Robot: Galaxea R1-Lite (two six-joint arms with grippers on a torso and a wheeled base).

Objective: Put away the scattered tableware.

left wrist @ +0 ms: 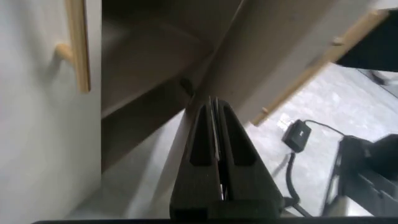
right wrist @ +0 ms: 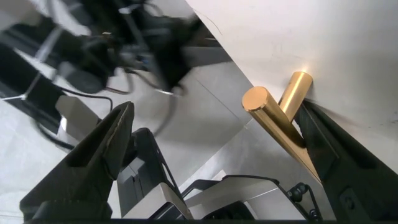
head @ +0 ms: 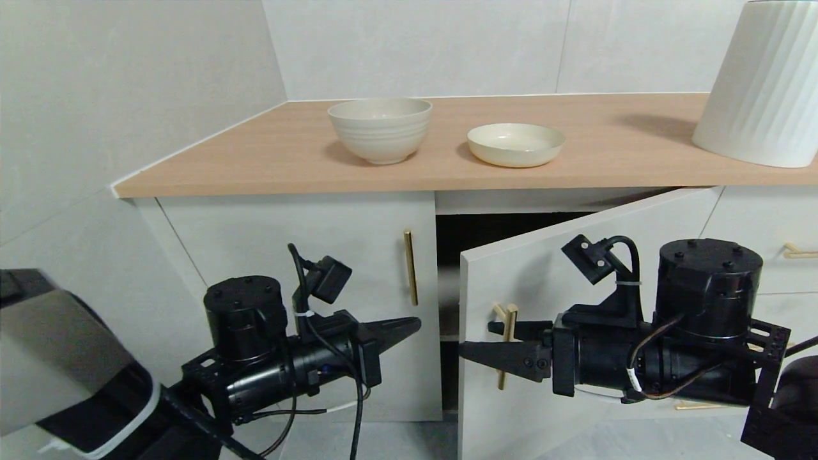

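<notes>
Sitting on the light wooden countertop [head: 268,160], the tableware was two pieces. A deep cream ceramic bowl with fine horizontal ribs round its wall [head: 380,130] stood upright on the left. A shallow, smooth cream dish with a low rim [head: 516,144] lay just to its right, apart from it. Both looked empty and glossy inside.

Farther right on the counter stood a tall white ribbed shade-like cylinder [head: 763,83].

Below, the white right cabinet door [head: 562,255] hung partly open, showing a dark gap [head: 492,227], while the white left door [head: 307,236] with its brass bar handle [head: 410,267] was closed.

The right gripper [head: 476,338] had its fingers spread, straddling the brass bar handle of the open door [head: 509,317]; one finger lay close against the bar and the other stood well off.

The left gripper [head: 412,326] was low in front of the left door, its fingers pressed together on nothing, pointing toward the gap.
</notes>
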